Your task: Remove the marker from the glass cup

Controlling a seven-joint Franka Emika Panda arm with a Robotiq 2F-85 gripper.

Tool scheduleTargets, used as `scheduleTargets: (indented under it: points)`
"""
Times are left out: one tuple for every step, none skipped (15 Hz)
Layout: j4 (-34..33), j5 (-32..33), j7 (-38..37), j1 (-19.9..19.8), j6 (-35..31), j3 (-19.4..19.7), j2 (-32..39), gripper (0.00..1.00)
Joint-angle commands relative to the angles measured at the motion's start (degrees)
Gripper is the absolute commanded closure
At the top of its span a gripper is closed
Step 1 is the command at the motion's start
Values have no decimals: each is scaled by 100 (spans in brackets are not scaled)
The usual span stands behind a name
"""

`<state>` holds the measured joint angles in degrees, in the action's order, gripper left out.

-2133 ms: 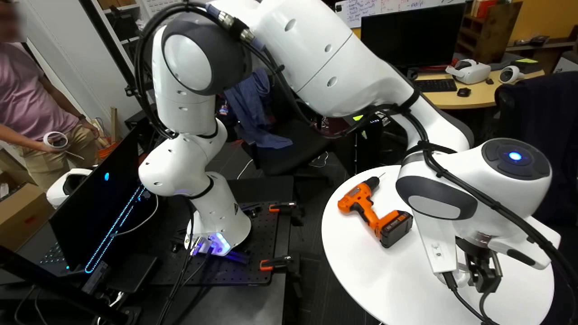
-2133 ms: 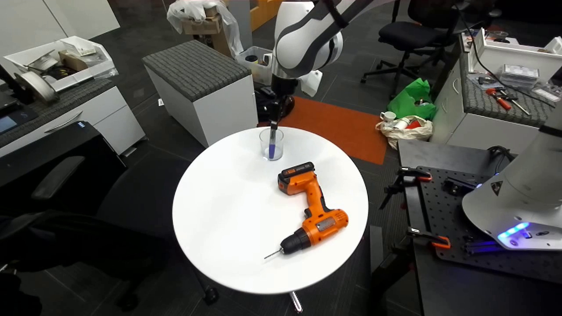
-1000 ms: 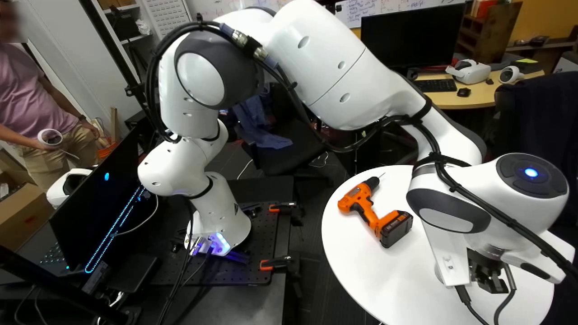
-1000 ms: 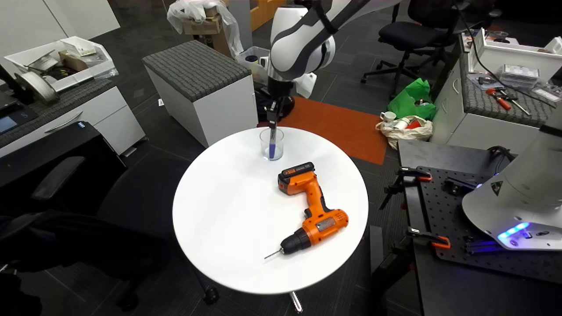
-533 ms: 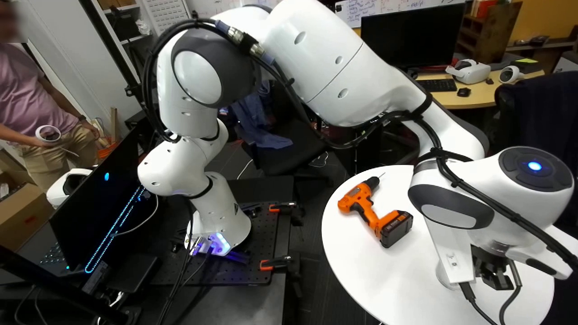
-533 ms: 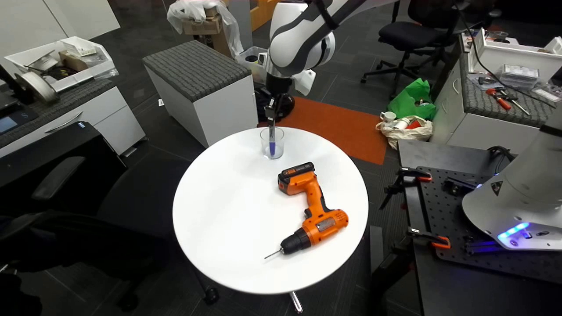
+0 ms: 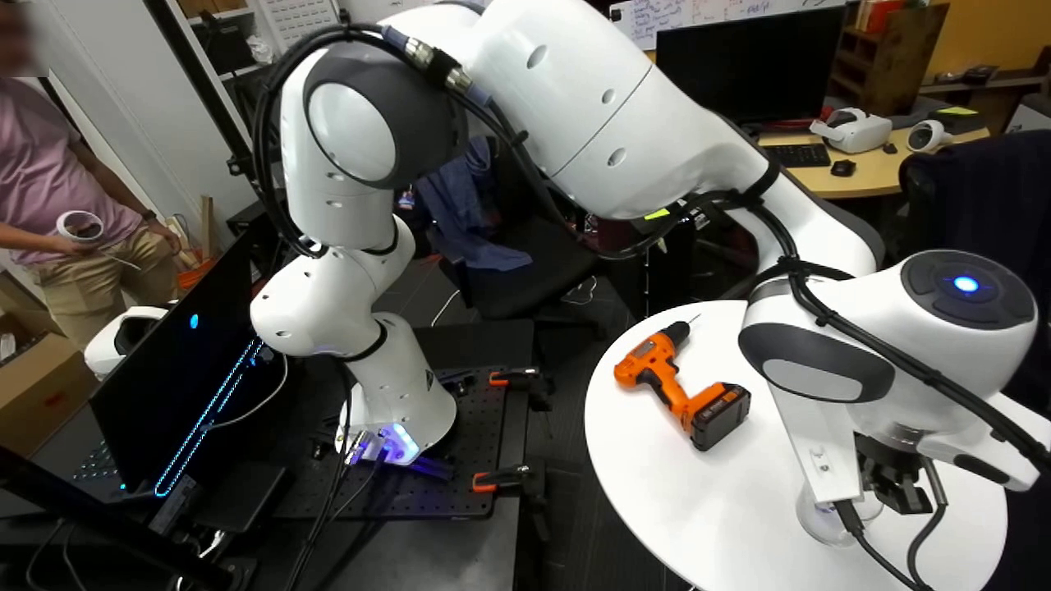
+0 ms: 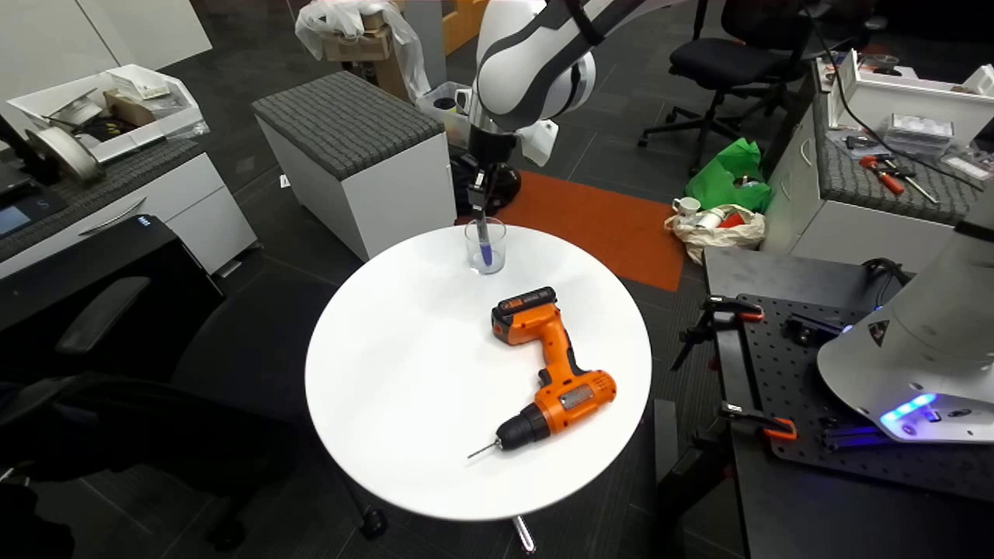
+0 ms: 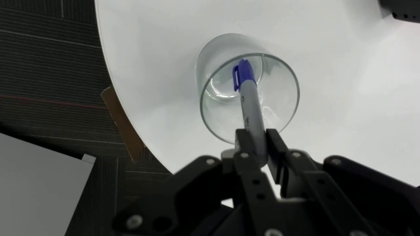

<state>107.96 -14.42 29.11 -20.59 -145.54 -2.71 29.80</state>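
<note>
Near the edge of the round white desk (image 8: 404, 373), the glass cup (image 9: 279, 98) stands, apparently upright. An orange power drill (image 8: 553, 349) lies on the same surface, near the cup and not touching it.

The marker (image 9: 251, 101) is partly inside the cup: its blue cap (image 9: 246, 70) points down within the glass, and its grey barrel slants up past the rim into the jaws. Wrist view: jaws clamped on the barrel near its upper end, one to each side.

Step in hand, as judged: extraction, with the grip in place and the marker not yet out. Whether the cap rests on the cup's floor, bears against the wall or hangs free cannot be told from these views.

Next move, as assessed: a steady raise with a firm hold, until the cap and its clip (image 9: 234, 76) are wholly above the rim; sideways travel should wait for that clearance.

Points to watch: the clip could snag the rim, and a slanted pull could drag or tip the cup with the desk's edge close by. Held near one end, the marker would probably pivot if the cap caught.
</note>
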Motion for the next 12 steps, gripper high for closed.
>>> scheduleTargets:
  points:
    - [411,-35,183,-37,-126,-71,-349,96]
    - [461,-49,197,-41,-136,-76,-386,96]
    - [536,-59,205,-38,-163,-80,-444,96]
    - [612,-66,219,-36,-192,-82,-507,96]
    - [730,-87,234,-36,-266,-90,-603,96]
    - [840,-102,222,-31,-342,-83,-693,96]
    - [940,-105,200,-23,-404,-73,-786,96]
    - [1066,-111,154,-13,-490,-55,-901,96]
    - [1211,-130,165,-17,-582,-57,-1035,96]
    - [1366,-157,172,-18,-685,-58,-1183,96]
    - [1514,-159,139,1,-811,-36,-1317,96]
    - [1698,-220,193,-12,-963,-59,-1498,96]
